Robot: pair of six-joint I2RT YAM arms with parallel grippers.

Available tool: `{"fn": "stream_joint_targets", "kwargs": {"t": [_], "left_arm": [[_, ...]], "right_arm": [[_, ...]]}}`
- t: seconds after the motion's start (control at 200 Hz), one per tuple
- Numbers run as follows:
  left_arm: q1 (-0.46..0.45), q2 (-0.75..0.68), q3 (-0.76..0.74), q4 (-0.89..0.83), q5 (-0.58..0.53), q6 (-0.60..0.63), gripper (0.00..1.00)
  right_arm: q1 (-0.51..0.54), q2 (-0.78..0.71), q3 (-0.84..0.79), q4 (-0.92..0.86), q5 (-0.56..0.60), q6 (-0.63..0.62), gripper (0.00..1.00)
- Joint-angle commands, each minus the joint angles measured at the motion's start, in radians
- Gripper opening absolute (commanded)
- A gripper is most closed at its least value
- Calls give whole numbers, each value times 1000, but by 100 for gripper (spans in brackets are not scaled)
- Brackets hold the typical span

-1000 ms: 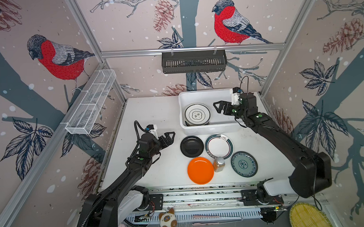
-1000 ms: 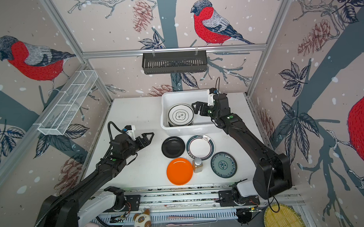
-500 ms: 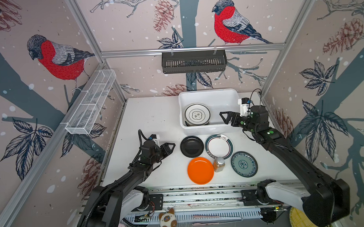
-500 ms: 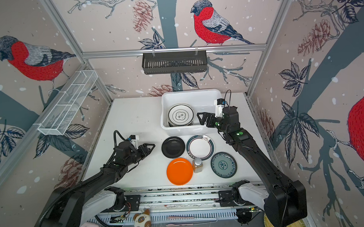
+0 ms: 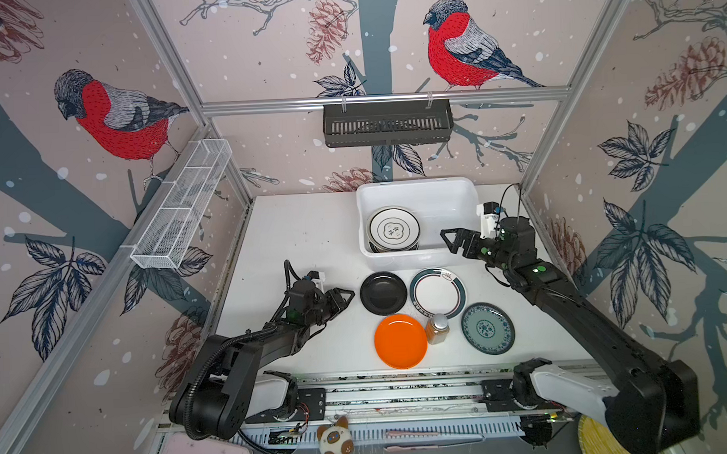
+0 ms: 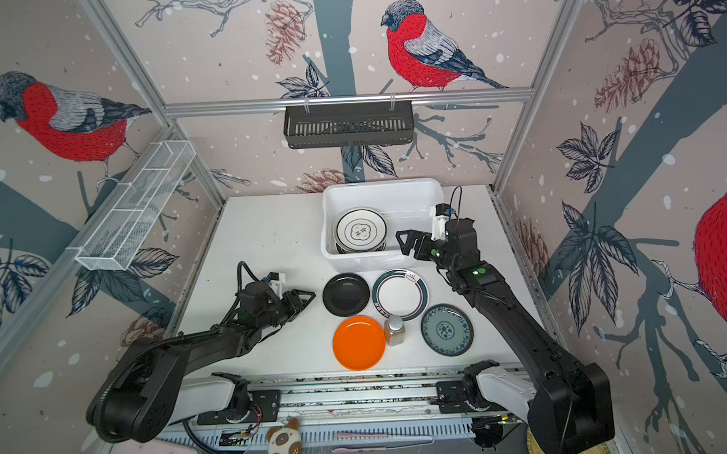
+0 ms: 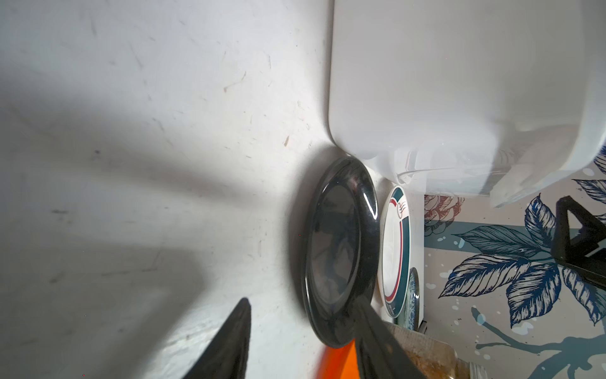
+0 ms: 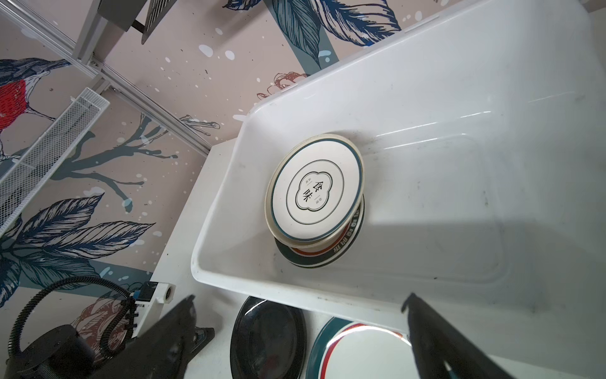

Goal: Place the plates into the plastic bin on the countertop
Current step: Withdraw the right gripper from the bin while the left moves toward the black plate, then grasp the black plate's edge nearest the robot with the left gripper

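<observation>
The white plastic bin point(image 5: 414, 184) stands at the back of the countertop point(image 5: 295, 238) and holds a stack of plates point(image 5: 393, 229), the top one white with a black-ringed emblem point(image 8: 314, 193). In front of the bin lie a black plate point(image 5: 383, 293), a teal-rimmed white plate point(image 5: 437, 293), an orange plate point(image 5: 400, 341) and a blue-green patterned plate point(image 5: 487, 328). My left gripper point(image 5: 345, 297) is low, just left of the black plate point(image 7: 337, 249), open with nothing between its fingers. My right gripper point(image 5: 447, 239) hangs open wide over the bin's near right rim point(image 8: 295, 297).
A small amber bottle point(image 5: 437, 328) stands between the orange and blue-green plates, touching the teal-rimmed one's edge. A black slotted rack point(image 5: 387, 123) hangs on the back wall and a white wire basket point(image 5: 182, 205) on the left wall. Aluminium rails point(image 5: 401, 391) border the front.
My left gripper has dropped toward the black plate's left edge and its jaws have narrowed. My right gripper has drawn back from over the bin's inside to its near right rim, still wide open.
</observation>
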Motion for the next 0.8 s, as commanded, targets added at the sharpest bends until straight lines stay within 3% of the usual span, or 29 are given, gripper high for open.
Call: {"fn": "stream_joint_targets", "kwargs": {"t": [0.0,0.796], "left_arm": [[-9,27,5,61,-5,19,46],[-70,279,92,166,13,25,40]], "right_arm": [[-2,3,-2,23,-10,8,100],[-24,-11,-13,-12,1,23,100]]}}
